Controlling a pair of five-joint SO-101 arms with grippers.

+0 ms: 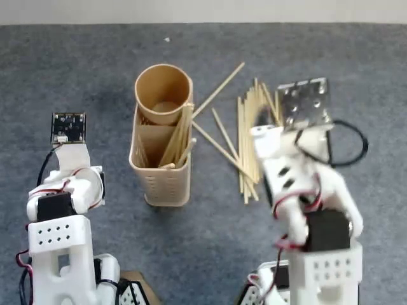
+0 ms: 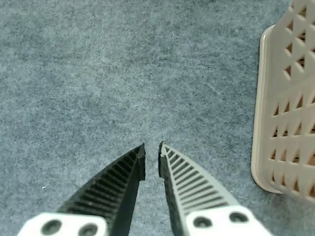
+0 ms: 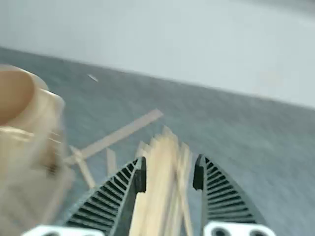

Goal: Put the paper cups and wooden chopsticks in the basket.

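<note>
High view is showing the grey surface (image 1: 63, 63) carrying the basket (image 1: 159, 181), with the paper cup (image 1: 163, 92) standing in its far end. Loose wooden chopsticks (image 1: 245, 127) are lying just beside the basket; my right fingers (image 3: 170, 160) are standing apart, moving high above them. My left fingers (image 2: 152, 147) are resting nearly together near the basket, gripping nothing.
</note>
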